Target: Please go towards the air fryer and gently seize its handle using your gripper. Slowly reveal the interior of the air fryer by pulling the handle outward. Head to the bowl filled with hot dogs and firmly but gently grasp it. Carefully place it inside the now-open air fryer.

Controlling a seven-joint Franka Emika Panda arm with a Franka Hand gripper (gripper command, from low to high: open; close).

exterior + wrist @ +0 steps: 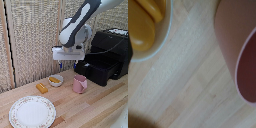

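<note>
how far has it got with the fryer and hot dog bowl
The air fryer drawer looks pulled out, so the opening step seems done. Now the gripper hangs above the table between the bowl of hot dogs and the pink mug, holding nothing as far as the views show. Grasping the bowl and setting it in the drawer remain. One yellow block lies on the table beside the bowl.

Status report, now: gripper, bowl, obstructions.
Gripper above the table, empty, jaws open. Bowl untouched, hot dogs inside. Fryer drawer out. Pink mug beside bowl.

Black air fryer (107,55), pink mug (79,83), floral-rimmed plate (32,111)
</note>
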